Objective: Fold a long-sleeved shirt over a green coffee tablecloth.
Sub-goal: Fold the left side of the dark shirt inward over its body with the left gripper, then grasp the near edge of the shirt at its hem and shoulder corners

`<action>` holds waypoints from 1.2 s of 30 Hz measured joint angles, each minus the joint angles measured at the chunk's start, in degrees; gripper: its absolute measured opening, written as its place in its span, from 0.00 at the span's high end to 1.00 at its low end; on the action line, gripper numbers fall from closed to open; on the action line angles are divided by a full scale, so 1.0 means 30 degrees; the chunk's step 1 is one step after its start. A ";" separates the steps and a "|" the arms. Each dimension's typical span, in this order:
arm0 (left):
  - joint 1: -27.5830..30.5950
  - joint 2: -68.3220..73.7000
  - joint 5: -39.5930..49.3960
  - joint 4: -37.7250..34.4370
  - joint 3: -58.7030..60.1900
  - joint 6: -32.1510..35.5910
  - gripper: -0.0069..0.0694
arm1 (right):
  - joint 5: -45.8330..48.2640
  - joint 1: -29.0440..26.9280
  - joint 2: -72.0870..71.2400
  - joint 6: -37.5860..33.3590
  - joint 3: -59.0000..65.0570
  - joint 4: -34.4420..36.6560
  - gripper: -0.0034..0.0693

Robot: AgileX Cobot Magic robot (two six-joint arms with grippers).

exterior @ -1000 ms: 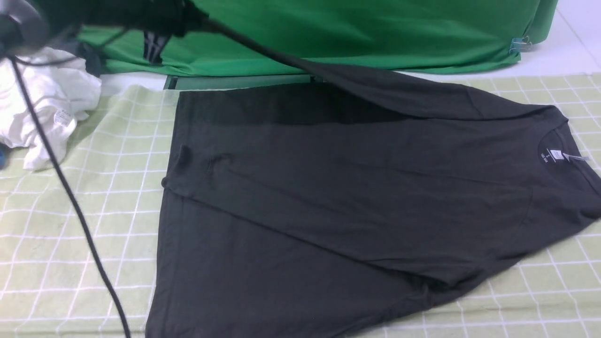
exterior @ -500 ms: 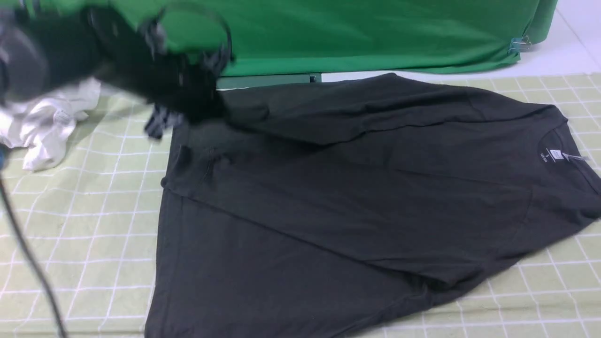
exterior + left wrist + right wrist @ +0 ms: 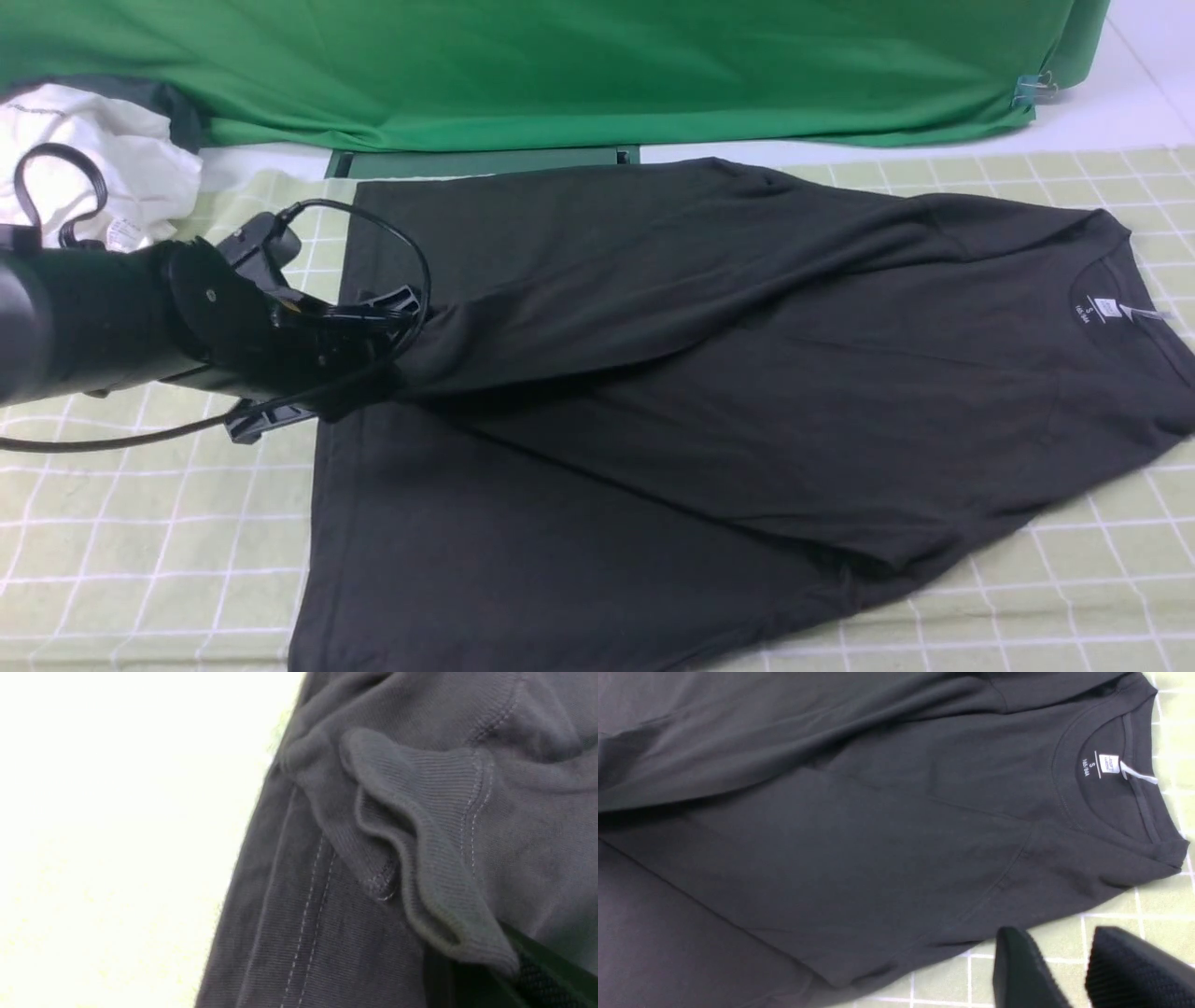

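Note:
The long-sleeved shirt lies flat on the green coffee tablecloth, black, with its collar and white neck label to the right. One sleeve stretches leftward across the body. My left gripper is shut on that sleeve's ribbed cuff at the shirt's left edge, low over the cloth. In the left wrist view only the dark tip of the left gripper shows under the cuff. My right gripper hovers open over bare tablecloth beside the shirt's shoulder, holding nothing; the front view does not show it.
A crumpled white garment lies at the back left. Plain dark green fabric hangs along the back, clipped at its right corner. A black cable trails from the left arm over the cloth.
The left arm has swung down from the upper left with the sleeve, which was raised and now lies across the shirt's body. The shirt's body has stayed put.

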 joint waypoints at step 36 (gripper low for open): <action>0.2294 -0.5163 1.8381 0.6001 -0.5447 0.2785 0.32 | 0.0244 0.0000 0.0534 -0.0631 0.0000 0.0000 0.62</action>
